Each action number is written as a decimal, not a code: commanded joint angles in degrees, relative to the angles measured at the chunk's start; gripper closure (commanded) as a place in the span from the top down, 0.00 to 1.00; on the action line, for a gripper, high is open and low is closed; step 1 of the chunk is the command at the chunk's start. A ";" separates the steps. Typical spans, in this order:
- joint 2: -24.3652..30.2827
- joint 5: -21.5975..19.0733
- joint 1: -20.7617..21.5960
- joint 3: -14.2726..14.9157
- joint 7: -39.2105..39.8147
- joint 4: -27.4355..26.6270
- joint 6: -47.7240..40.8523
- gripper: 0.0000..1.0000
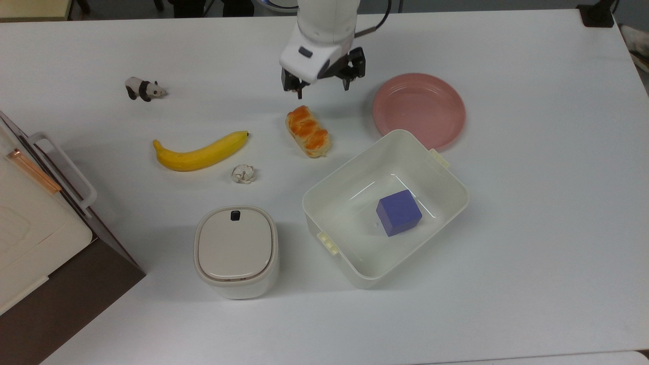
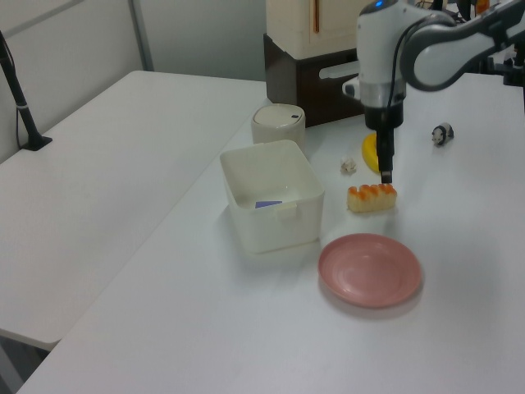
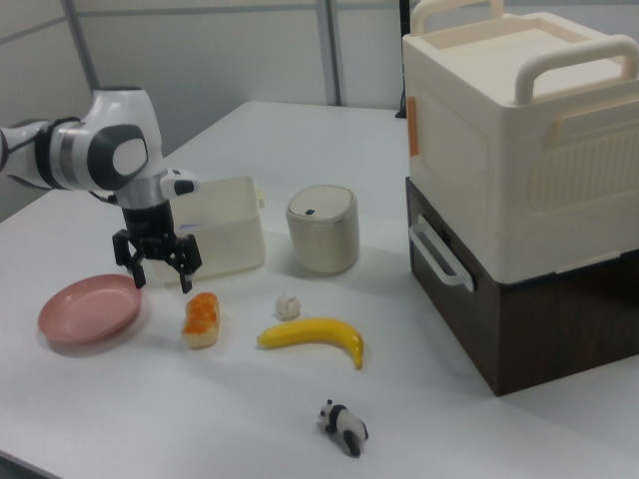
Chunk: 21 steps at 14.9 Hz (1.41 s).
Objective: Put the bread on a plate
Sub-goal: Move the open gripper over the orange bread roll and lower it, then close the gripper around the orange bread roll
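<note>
- The bread lies on the white tabletop, its glazed top up, touching nothing else; it also shows in the left view and the right view.
- The end effector hangs just beside the bread, off its far end in the top view, with its fingers spread apart and nothing between them; the right view shows it above the tabletop, between the bread and the plate.
- The plate sits near the bread, on the top view's right, bare and pink.
- A white tub stands just beside the bread on its near right in the top view, its rim overlapping the plate's edge there; a blue cube rests inside.
- A banana lies on the top view's left of the bread, with a crumpled paper ball just below it.
- A lidded white canister stands further toward the near edge from the bread.
- A small panda figure stands well apart from the bread, at the top view's upper left.
</note>
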<state>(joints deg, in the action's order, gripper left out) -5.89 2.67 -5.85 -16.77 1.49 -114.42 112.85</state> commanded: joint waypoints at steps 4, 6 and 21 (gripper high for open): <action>-9.92 6.03 0.93 0.95 -0.70 5.25 4.75 1.00; -10.98 6.73 0.85 1.47 -0.61 6.57 4.75 1.00; -13.26 12.45 0.76 1.83 -0.79 4.29 4.23 0.90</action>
<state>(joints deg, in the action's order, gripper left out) -19.12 12.77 -5.91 -15.55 1.50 -108.67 117.49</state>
